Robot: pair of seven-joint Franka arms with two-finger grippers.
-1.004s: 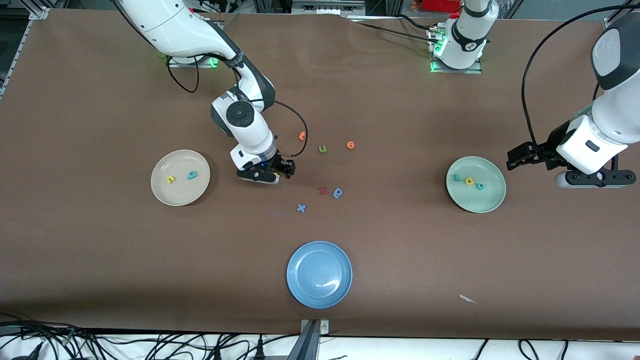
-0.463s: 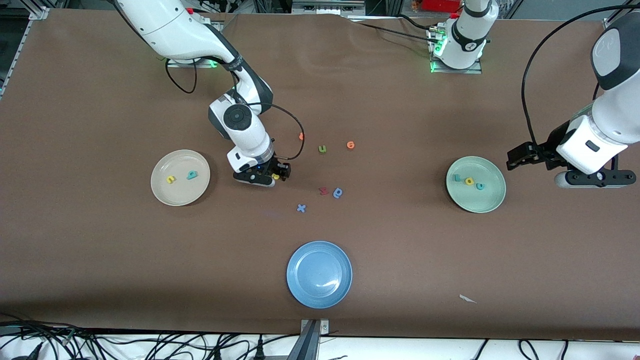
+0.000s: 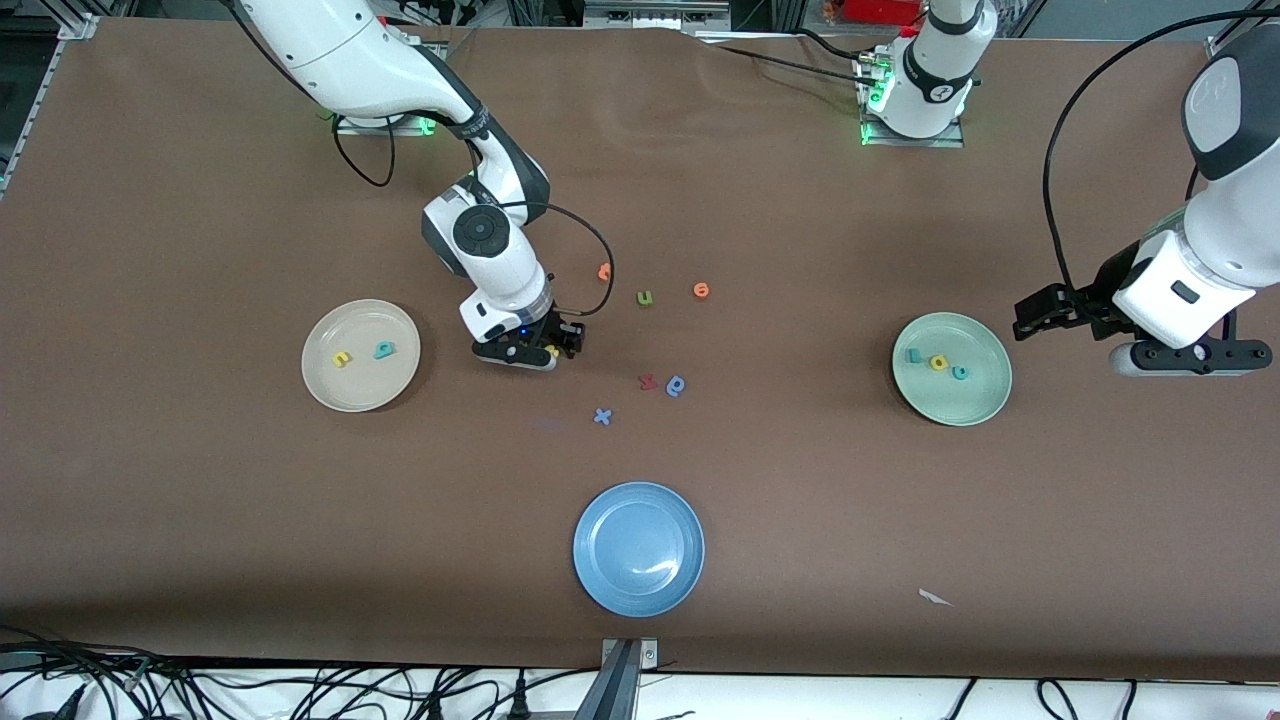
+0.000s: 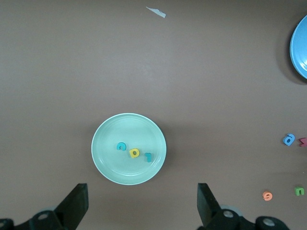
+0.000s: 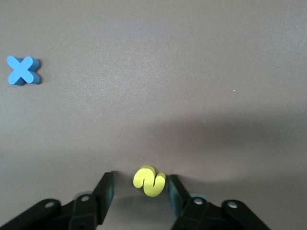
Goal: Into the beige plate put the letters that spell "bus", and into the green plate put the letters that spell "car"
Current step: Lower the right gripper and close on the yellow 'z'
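The right gripper (image 5: 139,189) is seen low over the brown surface (image 3: 800,520), between the beige plate (image 3: 330,392) and the scatter of loose letters, its jaws drawn in from a wider spread a second ago and now flanking the yellow s (image 5: 149,180). One jaw appears to touch the letter while a narrow gap is left at the other, so the grasp is judged not yet complete; the s lies flat on the surface between the jaws. In the front view the arm is shown to have shifted only slightly over the last second. Already placed in the beige plate are the yellow u (image 3: 342,358) and the teal b (image 3: 384,350), so the s is taken to be the last letter wanted for "bus". In the green plate (image 3: 985,402), toward the left arm's end of the surface, the teal c (image 4: 121,146), yellow a (image 4: 135,153) and teal r (image 4: 147,156) are gathered, and "car" is judged finished. The left gripper (image 4: 141,207) is held waiting just beside that plate, its jaws wide apart and holding nothing. Left out of play near the right jaws are a blue x (image 5: 22,70), a green u (image 3: 645,297), two orange letters (image 3: 701,290), a red letter (image 3: 647,381) and another blue letter (image 3: 676,385); the blue plate (image 3: 600,580) lies bare, nearer the front camera.
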